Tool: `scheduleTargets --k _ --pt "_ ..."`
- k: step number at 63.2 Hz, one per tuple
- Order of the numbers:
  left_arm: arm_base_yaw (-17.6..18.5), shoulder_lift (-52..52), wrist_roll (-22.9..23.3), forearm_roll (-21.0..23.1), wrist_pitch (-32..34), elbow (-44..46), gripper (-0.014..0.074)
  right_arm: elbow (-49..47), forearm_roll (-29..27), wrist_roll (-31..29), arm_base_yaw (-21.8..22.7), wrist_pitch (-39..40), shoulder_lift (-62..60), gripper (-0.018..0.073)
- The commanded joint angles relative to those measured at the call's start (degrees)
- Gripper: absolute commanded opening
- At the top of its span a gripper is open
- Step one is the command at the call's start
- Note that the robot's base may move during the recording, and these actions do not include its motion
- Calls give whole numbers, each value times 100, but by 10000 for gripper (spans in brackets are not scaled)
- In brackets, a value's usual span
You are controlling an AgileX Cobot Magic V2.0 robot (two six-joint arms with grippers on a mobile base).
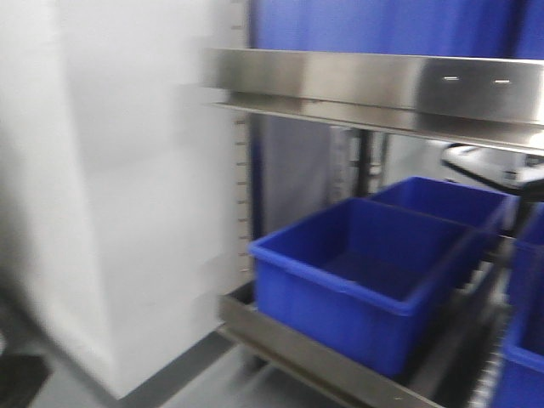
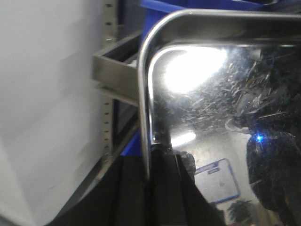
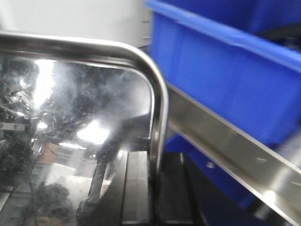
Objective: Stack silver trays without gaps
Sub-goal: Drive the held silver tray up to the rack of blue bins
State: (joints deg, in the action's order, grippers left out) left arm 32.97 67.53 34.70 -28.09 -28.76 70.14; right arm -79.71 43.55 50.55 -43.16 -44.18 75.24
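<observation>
Two blue bins point(image 1: 357, 280) point(image 1: 446, 204) are showing clearly in the front view, and part of at least one more bin point(image 1: 520, 361) is peeking in at the right edge. Two steel shelves are showing there: an upper shelf point(image 1: 374, 85) and a lower shelf point(image 1: 297, 344). The left wrist view is showing one tray point(image 2: 211, 94) and the left hand point(image 2: 150, 162). The right wrist view is showing one tray point(image 3: 70, 94) and the right hand point(image 3: 154, 162). Whether that is one tray or two cannot be told.

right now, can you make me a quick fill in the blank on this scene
1. The left gripper is shut on the tray's thin out-turned ____.
2. The right gripper grips the tray close to a rounded ____.
3. The bins in the front view are ____ in colour.

Missing words: rim; corner; blue
</observation>
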Motion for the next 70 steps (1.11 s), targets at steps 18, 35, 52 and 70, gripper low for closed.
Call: scheduleTargets --k 18,35,52,70 --pt "89 -23 7 50 625 74 -18 -73 -65 -51 -85 2531 5 -78" --pt "89 -23 7 50 625 74 -18 -73 -65 -51 -85 2531 5 -78" --pt "89 -23 7 50 625 74 -18 -73 -65 -51 -85 2531 5 -78" --pt "89 -23 7 50 625 74 -18 -73 -65 -51 -85 2531 5 -78"
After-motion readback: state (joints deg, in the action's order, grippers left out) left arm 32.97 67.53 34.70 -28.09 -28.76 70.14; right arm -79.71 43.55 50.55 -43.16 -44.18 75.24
